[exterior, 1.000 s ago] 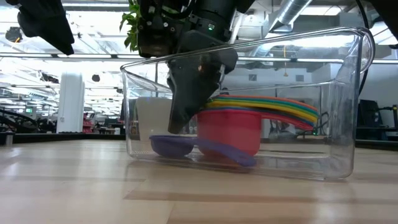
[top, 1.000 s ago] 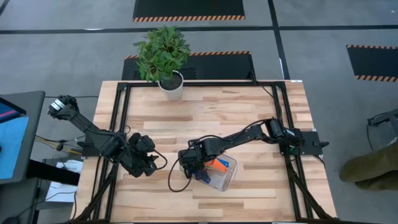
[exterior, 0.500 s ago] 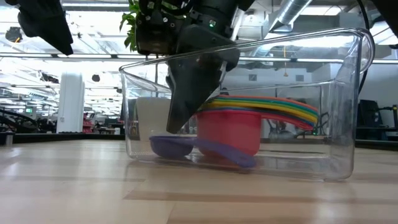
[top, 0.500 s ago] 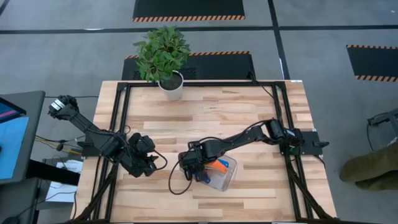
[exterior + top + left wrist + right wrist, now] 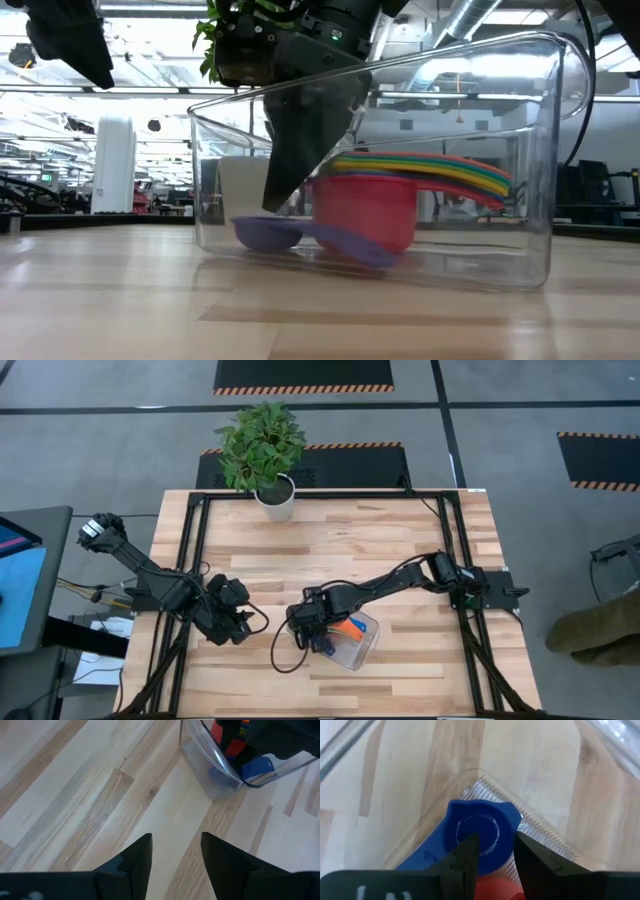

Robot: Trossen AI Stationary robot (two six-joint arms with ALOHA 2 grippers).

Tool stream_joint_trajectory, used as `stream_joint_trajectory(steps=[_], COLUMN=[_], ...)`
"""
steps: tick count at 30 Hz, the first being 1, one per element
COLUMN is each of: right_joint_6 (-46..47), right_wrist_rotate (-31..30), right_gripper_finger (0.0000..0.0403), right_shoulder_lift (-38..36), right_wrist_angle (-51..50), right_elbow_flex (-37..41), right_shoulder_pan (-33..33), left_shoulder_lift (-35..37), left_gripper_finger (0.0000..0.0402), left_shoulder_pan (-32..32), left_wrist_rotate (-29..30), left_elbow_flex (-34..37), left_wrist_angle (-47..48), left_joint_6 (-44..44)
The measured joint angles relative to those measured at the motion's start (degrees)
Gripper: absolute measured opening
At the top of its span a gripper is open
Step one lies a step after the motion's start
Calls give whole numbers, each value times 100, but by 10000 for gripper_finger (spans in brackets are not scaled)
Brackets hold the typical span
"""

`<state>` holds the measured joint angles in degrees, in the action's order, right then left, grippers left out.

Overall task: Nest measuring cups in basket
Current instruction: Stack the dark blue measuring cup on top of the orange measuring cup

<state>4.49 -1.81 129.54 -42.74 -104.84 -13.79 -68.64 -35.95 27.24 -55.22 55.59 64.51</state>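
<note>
One wooden table [image 5: 340, 540], potted plant [image 5: 262, 445], basket [image 5: 365, 648]

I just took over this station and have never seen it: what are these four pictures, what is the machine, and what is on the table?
Two dark robot arms work at a wooden table. One picture looks straight down, one looks level across the tabletop, and two come from cameras on the arms' wrists. The clear basket holds stacked measuring cups and a dark blue cup lying beside them. The right gripper reaches into the basket over that blue cup, fingers parted; I cannot tell whether it grips it. The left gripper waits open near the basket. A potted plant stands at the far edge.
</note>
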Motion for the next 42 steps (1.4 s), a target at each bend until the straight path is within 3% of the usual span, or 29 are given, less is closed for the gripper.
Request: stream_joint_trajectory(steps=[13, 34, 42], right_joint_6=[660, 618, 616], right_wrist_rotate=[178, 12, -102], right_gripper_finger=[164, 152, 137], right_shoulder_lift=[44, 4, 18], right_wrist_angle=[-183, -220, -620], right_elbow_flex=[-39, 76, -278], right_shoulder_pan=[-36, -29, -64], left_shoulder_lift=[0, 0, 0], left_gripper_finger=[158, 158, 158], left_shoulder_pan=[1, 0, 1], left_wrist_rotate=[-17, -15, -11], left_elbow_flex=[0, 1, 0], left_wrist_angle=[0, -13, -11], left_joint_6=[0, -35, -31])
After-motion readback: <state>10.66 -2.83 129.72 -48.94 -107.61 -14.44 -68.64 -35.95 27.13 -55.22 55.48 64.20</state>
